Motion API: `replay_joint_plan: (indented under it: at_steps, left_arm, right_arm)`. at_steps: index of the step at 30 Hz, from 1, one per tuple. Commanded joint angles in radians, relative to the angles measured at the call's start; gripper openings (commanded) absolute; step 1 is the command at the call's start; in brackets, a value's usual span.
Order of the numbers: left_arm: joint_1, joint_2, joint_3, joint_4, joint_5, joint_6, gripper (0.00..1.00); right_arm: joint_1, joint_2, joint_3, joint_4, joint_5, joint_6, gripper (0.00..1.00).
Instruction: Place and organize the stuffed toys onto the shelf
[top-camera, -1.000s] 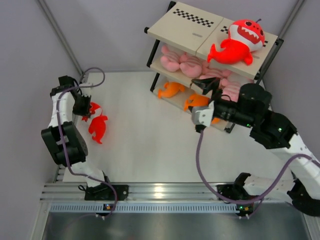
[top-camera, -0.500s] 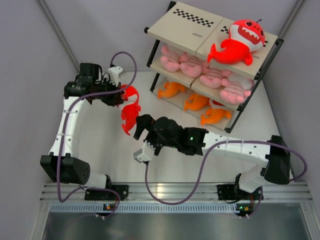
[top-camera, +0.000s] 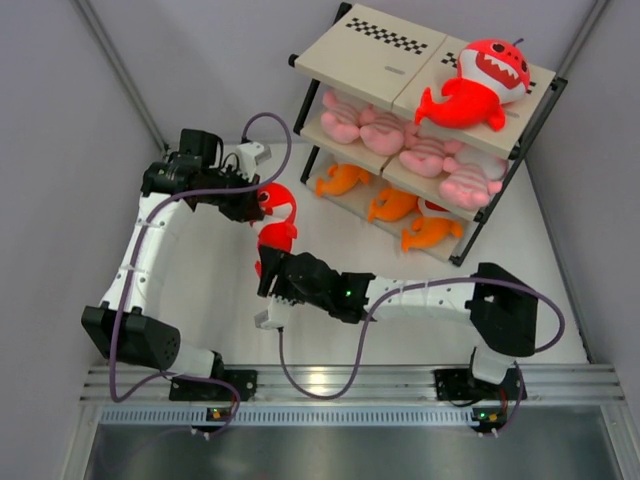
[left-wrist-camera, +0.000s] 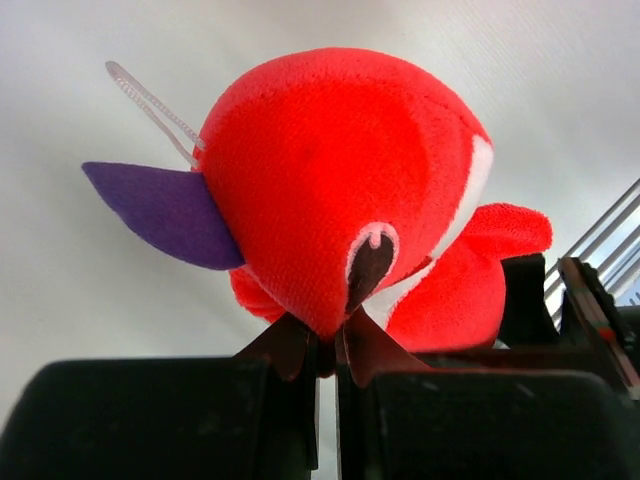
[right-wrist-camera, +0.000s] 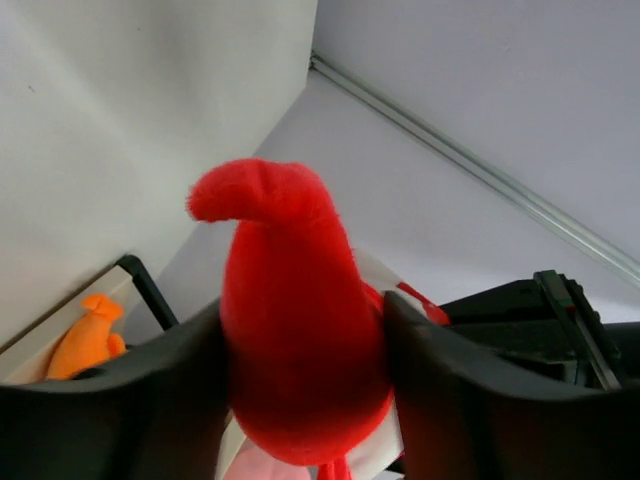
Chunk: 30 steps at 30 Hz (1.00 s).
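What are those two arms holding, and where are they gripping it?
Both hold one red shark: the left gripper pinches the edge of its head, and the right gripper clasps its tail end.

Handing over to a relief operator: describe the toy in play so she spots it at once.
Find the slanted shelf at the back right, look left of it, above the table where the two arms meet. A small red shark hangs, left gripper on its far end, right gripper around its near end. Unlike the bigger red shark on the top board, it is off the shelf.
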<state>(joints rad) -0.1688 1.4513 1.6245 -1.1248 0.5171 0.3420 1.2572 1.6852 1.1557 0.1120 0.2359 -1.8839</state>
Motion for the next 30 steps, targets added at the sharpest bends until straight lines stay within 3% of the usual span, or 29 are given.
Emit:
replay_joint_plan:
  at_steps: [1,3,4,9,12,13,19,25,30]
  left_arm:
    - [-0.008,-0.026,0.043,-0.018,0.009,-0.003,0.00]
    - [-0.008,-0.031,0.051,-0.020,-0.037,-0.003,0.00]
    - [-0.008,-0.031,0.052,-0.020,-0.073,-0.005,0.00]
    - [-0.003,-0.045,0.141,-0.020,-0.354,-0.029,0.68]
    - [0.037,-0.055,0.282,-0.046,-0.437,-0.049,0.94]
    - [0.066,-0.057,0.319,-0.061,-0.456,-0.041,0.98]
    - [0.078,-0.055,0.431,-0.079,-0.571,-0.037,0.98]
    - [0.078,-0.048,0.350,-0.078,-0.522,-0.041,0.98]
    - [0.078,-0.029,0.305,-0.076,-0.447,-0.040,0.98]
  right_arm:
    - [-0.012,0.045,0.058,0.185,0.051,-0.031,0.47]
    - [-0.019,0.048,0.076,0.201,0.052,0.006,0.00]
    - [-0.018,0.047,0.081,0.228,0.042,0.028,0.00]
    - [-0.033,0.024,0.148,0.187,0.042,0.049,0.00]
    - [-0.065,0.002,0.234,0.097,0.031,0.075,0.00]
    - [-0.088,-0.005,0.287,0.062,0.014,0.081,0.00]
    - [-0.203,0.045,0.600,-0.044,-0.069,0.108,0.00]
    - [-0.306,0.110,0.919,-0.018,-0.213,0.157,0.00]
    - [-0.399,0.139,1.016,0.006,-0.286,0.201,0.00]
